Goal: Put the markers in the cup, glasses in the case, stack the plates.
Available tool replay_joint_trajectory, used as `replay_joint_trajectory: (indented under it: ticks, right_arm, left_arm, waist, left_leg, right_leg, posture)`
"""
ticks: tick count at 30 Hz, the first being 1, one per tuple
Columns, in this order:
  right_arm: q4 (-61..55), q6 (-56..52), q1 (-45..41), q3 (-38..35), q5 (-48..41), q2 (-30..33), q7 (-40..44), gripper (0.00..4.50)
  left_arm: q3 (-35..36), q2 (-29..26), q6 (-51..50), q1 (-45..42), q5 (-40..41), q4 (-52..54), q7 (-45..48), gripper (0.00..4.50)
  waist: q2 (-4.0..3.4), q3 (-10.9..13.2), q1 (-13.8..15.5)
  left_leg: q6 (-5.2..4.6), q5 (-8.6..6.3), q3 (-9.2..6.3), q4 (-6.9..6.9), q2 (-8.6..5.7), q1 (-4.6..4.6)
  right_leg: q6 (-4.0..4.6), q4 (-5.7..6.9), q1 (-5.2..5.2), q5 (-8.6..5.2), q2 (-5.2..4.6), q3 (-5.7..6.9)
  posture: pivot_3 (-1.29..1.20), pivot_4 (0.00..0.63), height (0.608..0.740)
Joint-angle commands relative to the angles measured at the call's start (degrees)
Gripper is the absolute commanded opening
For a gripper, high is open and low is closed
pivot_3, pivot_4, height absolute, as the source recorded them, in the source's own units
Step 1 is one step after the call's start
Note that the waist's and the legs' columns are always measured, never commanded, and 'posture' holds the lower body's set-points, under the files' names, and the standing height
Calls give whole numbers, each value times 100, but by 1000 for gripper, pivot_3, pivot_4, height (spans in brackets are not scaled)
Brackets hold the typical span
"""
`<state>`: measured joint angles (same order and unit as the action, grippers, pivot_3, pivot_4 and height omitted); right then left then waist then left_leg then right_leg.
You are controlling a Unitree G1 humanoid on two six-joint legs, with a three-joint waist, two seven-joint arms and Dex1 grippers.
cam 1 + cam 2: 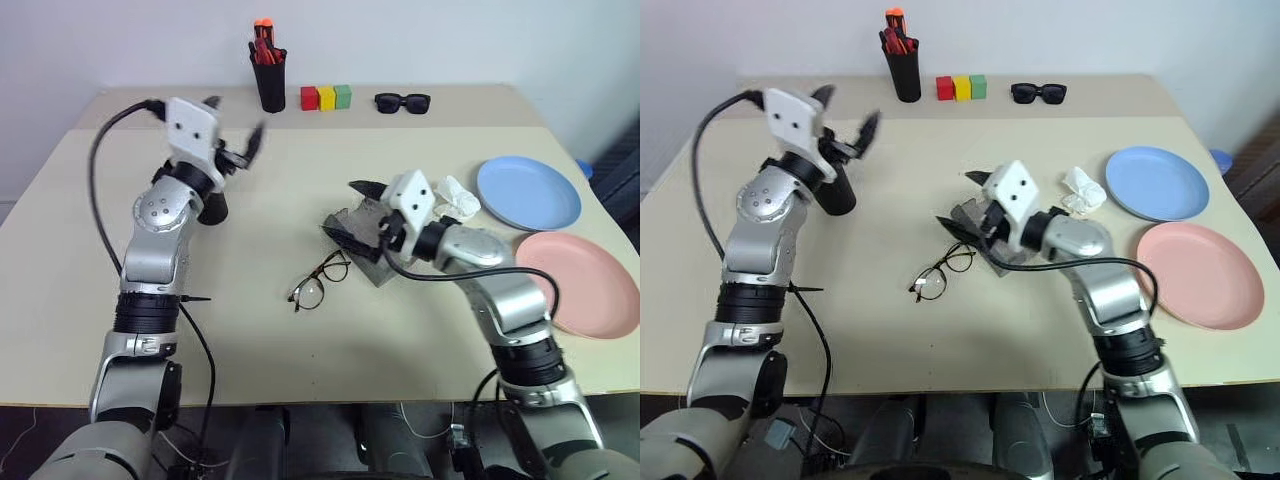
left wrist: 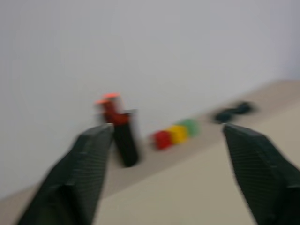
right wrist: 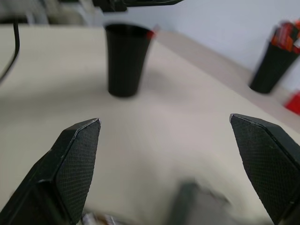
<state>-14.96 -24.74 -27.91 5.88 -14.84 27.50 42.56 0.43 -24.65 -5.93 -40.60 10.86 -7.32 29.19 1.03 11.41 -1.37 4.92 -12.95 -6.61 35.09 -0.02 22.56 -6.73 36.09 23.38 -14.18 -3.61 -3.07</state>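
Note:
The black cup (image 1: 213, 208) stands on the table at the left, half behind my left forearm. In the right wrist view a bit of red shows at the rim of the cup (image 3: 124, 58); the markers are otherwise hidden. My left gripper (image 1: 237, 120) is open and empty above and just behind the cup. The glasses (image 1: 320, 281) lie folded in the middle of the table. The grey case (image 1: 376, 268) lies just to their right. My right gripper (image 1: 352, 212) hangs open over it, holding nothing. The blue plate (image 1: 528, 192) and the pink plate (image 1: 580, 285) lie side by side at the right.
A black holder with orange-red markers (image 1: 268, 75), three coloured blocks (image 1: 326, 97) and black sunglasses (image 1: 402, 101) line the table's far edge. A crumpled white thing (image 1: 457, 196) lies between the case and the blue plate.

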Motion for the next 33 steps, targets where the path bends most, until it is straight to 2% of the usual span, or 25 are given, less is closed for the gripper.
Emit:
replay_joint_trajectory:
  ticks: [1, 4, 9, 13, 16, 19, 23, 24, 25, 32, 33]
  right_arm:
    - [-412, -112, 173, -399, -260, 493, 344, 4500]
    - [-588, -205, 405, -485, -366, 890, 574, 4500]
    - [-900, -327, 725, -524, -427, 1045, 536, 4500]
    - [-1317, -498, 1015, -555, -463, 1007, 319, 4500]
    - [-1665, -641, 1301, -640, -489, 979, 95, 4500]
    - [-1971, -791, 1528, -699, -534, 943, -122, 4500]
    - [-2241, -931, 1689, -705, -562, 894, -374, 4500]
    - [-2286, -960, 1712, -713, -575, 887, -424, 4500]
    - [-2322, -983, 1730, -720, -590, 885, -463, 4500]
    - [-2302, -952, 1725, -660, -647, 955, -510, 4500]
    - [-2269, -936, 1691, -640, -649, 959, -490, 4500]
  left_arm:
    - [-646, -335, -249, -176, 199, 102, 1577, 4469]
    - [-1271, -439, 271, -478, -186, -605, 2554, 4469]
    - [-1944, 26, 1309, -1428, -795, -2612, 3460, 4469]
    - [-2286, 466, 2343, -2310, -1415, -4419, 3672, 4469]
    - [-2444, 687, 2820, -2791, -1723, -5324, 4069, 4469]
    - [-2569, 869, 3206, -3137, -2160, -5977, 3790, 4469]
    - [-2549, 994, 3371, -3291, -2425, -6388, 3866, 4469]
    - [-2548, 1001, 3393, -3303, -2496, -6444, 3795, 3950]
    - [-2518, 1011, 3385, -3307, -2526, -6487, 3774, 3688]
    - [-2088, 994, 3256, -3241, -2323, -6520, 3999, 190]
    - [-1996, 991, 3198, -3240, -2259, -6503, 4035, 17]
  waist:
    - [-1, 1, -3]
    - [-1, 1, -24]
    - [1, 1, -18]
    - [2, 2, 17]
    - [2, 2, 31]
    - [3, 3, 39]
    - [3, 3, 35]
    - [3, 3, 29]
    - [4, 3, 26]
    - [4, 3, 39]
    - [4, 3, 39]
  left_leg:
    - [0, 0, 0, 0, 0, 0]
    - [0, 0, 2, 5, 0, 1]
    - [-2, 0, 3, 11, 0, 6]
    - [-9, -4, 2, 12, 0, 10]
    - [-12, -6, 1, 14, -1, 27]
    - [-14, -7, 1, 18, -1, 42]
    - [-14, -7, 0, 24, -1, 48]
    - [-14, -7, 0, 24, -1, 48]
    - [-14, -7, 0, 25, -1, 47]
    - [-14, -7, -3, 26, -1, 46]
    - [-15, -7, -3, 27, -1, 47]
  right_leg:
    - [0, 0, 0, 0, 0, 0]
    - [0, 0, -1, 0, 0, -2]
    - [-1, -3, -1, -1, 0, -3]
    - [-5, -6, 1, -4, 1, -2]
    - [-7, -8, 12, -4, 0, -1]
    - [-9, -9, 22, -5, 0, -1]
    - [-10, -7, 26, -5, 0, 0]
    - [-10, -6, 26, -5, 0, 0]
    - [-9, -4, 27, -5, 1, 0]
    - [-10, 0, 26, -5, 0, 0]
    - [-10, 0, 26, -5, 0, 0]
  posture:
    - [0, 150, 740]
    - [0, 150, 740]
    - [0, 150, 740]
    - [0, 150, 740]
    - [0, 150, 740]
    - [0, 150, 740]
    - [0, 150, 740]
    - [0, 150, 740]
    - [0, 150, 740]
    - [0, 150, 740]
    - [0, 150, 740]
